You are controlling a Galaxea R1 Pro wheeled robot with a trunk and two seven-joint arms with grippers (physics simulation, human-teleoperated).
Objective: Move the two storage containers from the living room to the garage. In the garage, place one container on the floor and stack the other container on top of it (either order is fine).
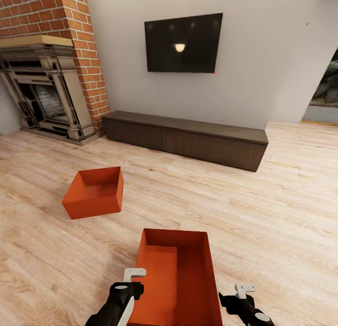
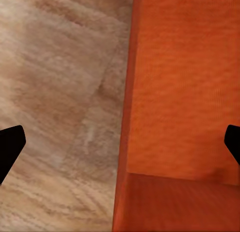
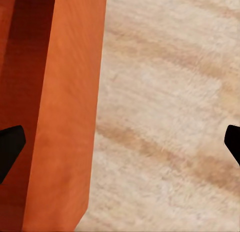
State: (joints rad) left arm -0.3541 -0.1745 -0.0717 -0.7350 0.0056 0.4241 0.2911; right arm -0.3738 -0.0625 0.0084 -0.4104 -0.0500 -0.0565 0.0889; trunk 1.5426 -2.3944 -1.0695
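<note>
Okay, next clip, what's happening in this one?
The robot stands in the living room over the near storage container, which sits on the wood floor. The left gripper and right gripper are open, one over each long wall, the walls between their fingers in the wrist views. Nothing is lifted yet. The second storage container sits further off towards the fireplace.
</note>
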